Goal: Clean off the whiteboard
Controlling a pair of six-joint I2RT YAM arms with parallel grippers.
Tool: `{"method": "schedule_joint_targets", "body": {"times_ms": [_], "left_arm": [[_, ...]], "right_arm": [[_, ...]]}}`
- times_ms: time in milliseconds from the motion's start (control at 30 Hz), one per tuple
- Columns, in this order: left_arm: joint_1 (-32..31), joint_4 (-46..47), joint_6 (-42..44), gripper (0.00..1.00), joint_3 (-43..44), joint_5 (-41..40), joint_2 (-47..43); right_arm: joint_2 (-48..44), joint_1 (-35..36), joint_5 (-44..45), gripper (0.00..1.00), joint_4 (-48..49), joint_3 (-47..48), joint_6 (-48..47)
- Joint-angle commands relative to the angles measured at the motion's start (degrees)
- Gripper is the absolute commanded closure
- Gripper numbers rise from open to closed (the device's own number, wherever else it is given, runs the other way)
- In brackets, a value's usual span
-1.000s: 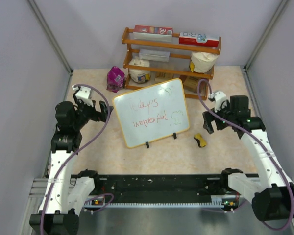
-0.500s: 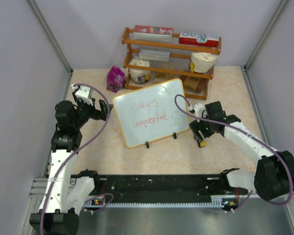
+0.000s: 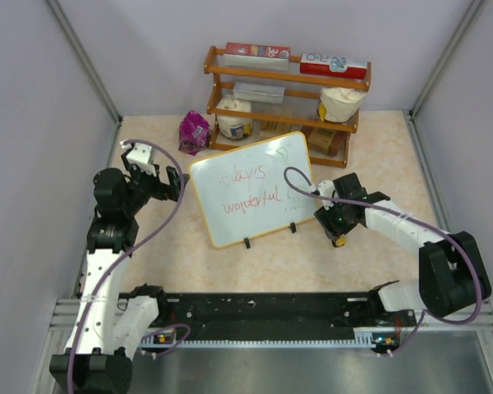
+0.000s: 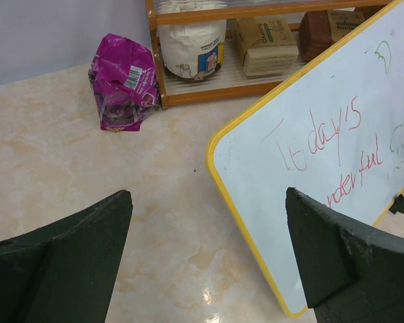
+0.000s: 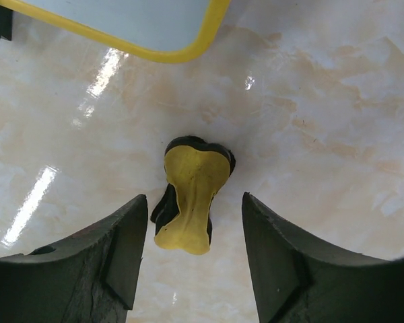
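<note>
The whiteboard (image 3: 255, 189) stands tilted on two black feet mid-table, with red and green writing on it. It also shows in the left wrist view (image 4: 337, 148), and its yellow corner shows in the right wrist view (image 5: 155, 27). A small yellow-and-black eraser (image 3: 339, 240) lies on the table right of the board. My right gripper (image 3: 335, 230) is open and hangs just above the eraser (image 5: 190, 202), one finger on each side, not touching. My left gripper (image 3: 168, 185) is open and empty, left of the board's left edge.
A wooden shelf (image 3: 287, 90) with boxes and bags stands behind the board. A purple bag (image 3: 194, 131) lies at the back left, also in the left wrist view (image 4: 121, 84). Grey walls close in both sides.
My right arm has swung left and down from the right side of the table to sit over the eraser. My left gripper has barely moved.
</note>
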Motion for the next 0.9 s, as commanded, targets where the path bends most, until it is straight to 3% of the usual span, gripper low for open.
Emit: {"method": "schedule_joint_targets", "body": {"times_ms": [0,467,700,867], "left_arm": [[-0.12,3.55,0.83,0.01,-0.57,0.32,0.12],[-0.12,5.04,1.1,0.01,-1.71,-0.3,-0.06],[-0.12,6.09,1.71,0.01,-1.89,-2.22,0.91],[1.29,6.27,2.24,0.01,-1.19,1.97,3.63]], "right_arm": [[2.1,0.74,1.78,0.44,1.62,-0.42,0.18],[4.65,0.74,2.05,0.57,1.62,-0.51,0.09],[3.34,0.74,2.23,0.82,0.39,1.24,0.44],[-2.19,0.74,1.35,0.92,-0.75,2.83,1.5]]}}
